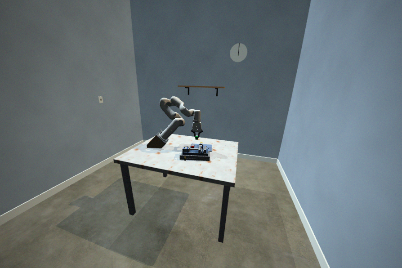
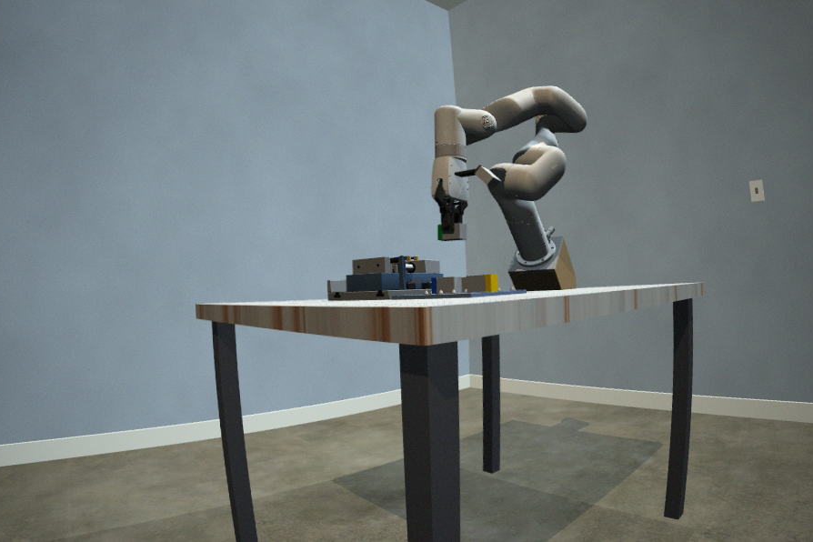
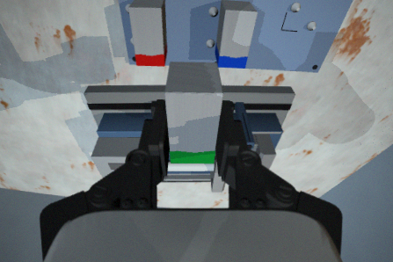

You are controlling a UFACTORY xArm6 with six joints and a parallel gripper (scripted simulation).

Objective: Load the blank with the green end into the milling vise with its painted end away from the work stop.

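My gripper (image 3: pixel 192 117) is shut on the grey blank with the green end (image 3: pixel 192 112) and holds it level in the air; it also shows in the exterior view (image 2: pixel 451 232), well above the table. The milling vise (image 3: pixel 186 127) lies lower than the held blank and off to one side, its jaws running left to right in the wrist view. In the exterior view the vise (image 2: pixel 392 276) stands lower and to the left of the gripper (image 2: pixel 450 223). The green end points toward the bottom of the wrist view.
The blue infeed plate lies beyond the vise with a red-ended blank (image 3: pixel 148 32) and a blue-ended blank (image 3: pixel 236 37) on it. A yellow-ended blank (image 2: pixel 481 282) shows in the exterior view. The arm's base (image 2: pixel 542 267) stands at the table's far side.
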